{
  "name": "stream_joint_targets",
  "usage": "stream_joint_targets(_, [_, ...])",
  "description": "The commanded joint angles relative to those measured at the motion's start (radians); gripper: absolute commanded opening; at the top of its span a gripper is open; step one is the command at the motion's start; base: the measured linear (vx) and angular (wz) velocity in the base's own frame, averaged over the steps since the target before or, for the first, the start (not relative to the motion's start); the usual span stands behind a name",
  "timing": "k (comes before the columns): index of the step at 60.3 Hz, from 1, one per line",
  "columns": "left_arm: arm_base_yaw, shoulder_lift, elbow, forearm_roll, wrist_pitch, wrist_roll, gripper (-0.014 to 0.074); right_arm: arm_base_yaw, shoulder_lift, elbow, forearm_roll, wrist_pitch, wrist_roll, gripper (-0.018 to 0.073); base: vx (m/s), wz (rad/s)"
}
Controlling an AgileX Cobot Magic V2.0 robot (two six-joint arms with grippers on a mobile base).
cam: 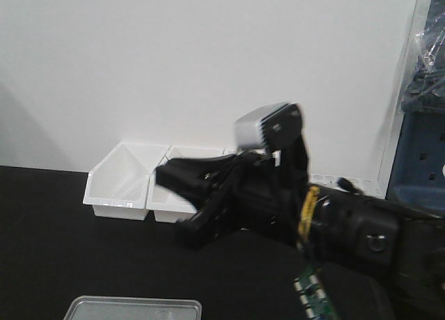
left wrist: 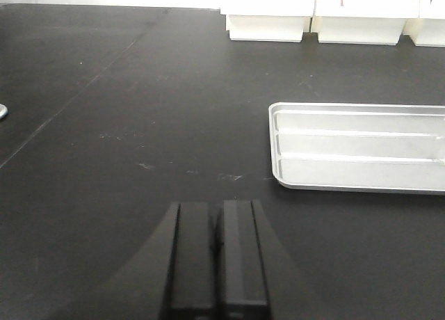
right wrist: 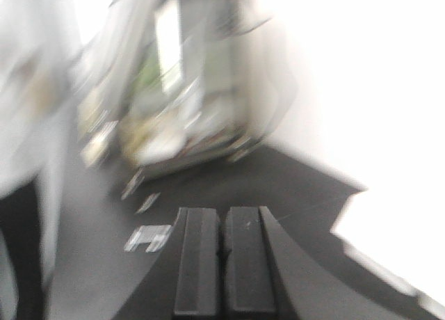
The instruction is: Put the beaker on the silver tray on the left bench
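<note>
Silver tray (left wrist: 358,147): you see it lying flat on the black bench (left wrist: 125,125), left of centre, nothing in it.
Left claw (left wrist: 217,261): fingers pressed together, holding nothing.
Right claw (right wrist: 224,261): fingers together, view badly blurred.
Beaker: you cannot find it in any view.
White bins (cam: 119,179): far edge, against the wall.

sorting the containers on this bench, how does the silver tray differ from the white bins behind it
The silver tray is grey metal; the white bins are plastic-looking white. The tray is shallow with a low raised rim and ridged floor; the bins are deep with tall slanted walls. The tray lies out on the worktop; the bins sit against the wall. Both rest on the black bench, and no contents are visible in the tray.
</note>
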State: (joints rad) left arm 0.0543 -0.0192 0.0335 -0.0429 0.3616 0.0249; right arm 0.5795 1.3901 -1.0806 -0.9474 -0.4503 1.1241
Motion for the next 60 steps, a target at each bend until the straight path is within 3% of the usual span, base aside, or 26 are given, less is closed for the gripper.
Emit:
stream_joint_targets(1, [0.0, -0.008, 0.019, -0.008, -0.079, 0.0, 0.0001, -0.004, -0.151, 0.052, 0.345, 0.161, -0.185, 0.0076, 0.0, 0.0])
stream_joint_targets(6, [0.0, -0.008, 0.019, -0.008, -0.079, 0.0, 0.0001, -0.004, -0.299, 0.144, 0.601, 0.347, -0.469, 0.0036, 0.0, 0.0])
stream_joint_targets(9, [0.0, -0.008, 0.019, -0.008, -0.079, 0.0, 0.0001, -0.004, -0.383, 0.196, 0.7, 0.438, -0.661, 0.0, 0.0, 0.0])
stream_joint_targets(12, [0.0, -0.008, 0.019, -0.008, -0.079, 0.0, 0.0001, -0.009, -0.467, 0.258, 0.758, 0.476, -0.856, -0.0017, 0.0, 0.0])
stream_joint_targets(16, [0.0, -0.008, 0.019, -0.008, -0.079, 0.0, 0.0001, -0.06, -0.59, 0.348, 0.811, 0.456, -1.003, -0.0017, 0.0, 0.0])
stream_joint_targets(27, [0.0, -0.008, 0.019, -0.008, -0.079, 0.0, 0.0001, -0.334, -0.969, 0.634, 0.879, 0.317, -1.026, -0.0017, 0.0, 0.0])
stream_joint_targets(36, [0.0, -0.008, 0.019, -0.008, -0.079, 0.0, 0.0001, -0.506, -1.302, 0.875, 0.874, 0.415, -1.044, -0.0016, 0.0, 0.0])
stream_joint_targets(41, [0.0, -0.008, 0.019, -0.008, -0.079, 0.0, 0.0001, -0.532, -1.427, 0.976, 0.866, 0.494, -1.044, -0.0016, 0.0, 0.0])
stream_joint_targets(50, [0.0, -0.005, 0.019, -0.008, -0.079, 0.0, 0.0001, -0.532, -1.388, 1.102, 0.861, 0.471, -1.044, -0.0015, 0.0, 0.0])
stream_joint_targets(60, [0.0, -0.005, 0.019, -0.008, -0.079, 0.0, 0.0001, -0.532, -1.389, 1.117, 0.866, 0.525, -1.044, -0.0015, 0.0, 0.0])
